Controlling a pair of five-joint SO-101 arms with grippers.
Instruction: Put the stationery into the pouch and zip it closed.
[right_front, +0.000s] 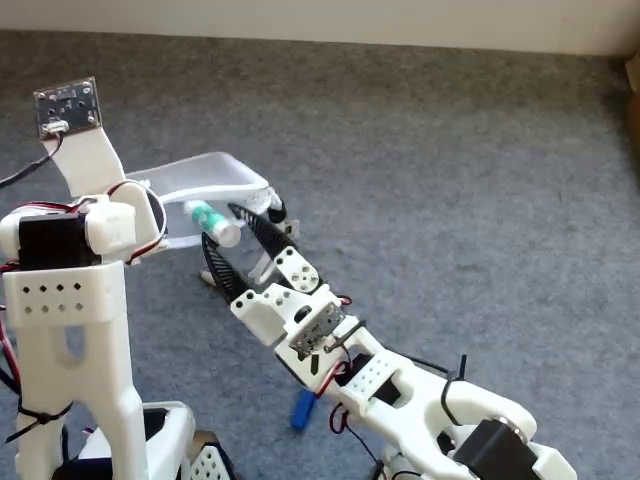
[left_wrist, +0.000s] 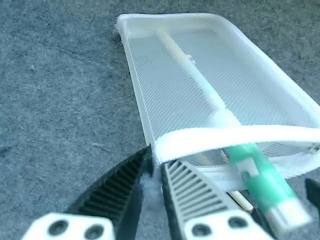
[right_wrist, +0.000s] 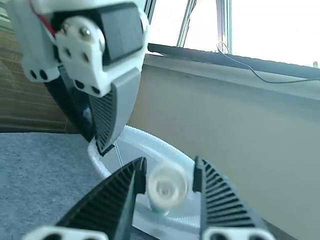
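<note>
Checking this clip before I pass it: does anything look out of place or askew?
The green marker juts out of the pouch mouth, only partly inside, with the open right claw around its end. The left claw pinches the pouch rim. A small blue item lies apart on the carpet under the right arm.

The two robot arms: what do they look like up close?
The left arm and right arm are blocky white plastic with black motors and thin red and black wires. The left gripper and right gripper have black, ribbed, wedge-shaped fingers on white bases.
</note>
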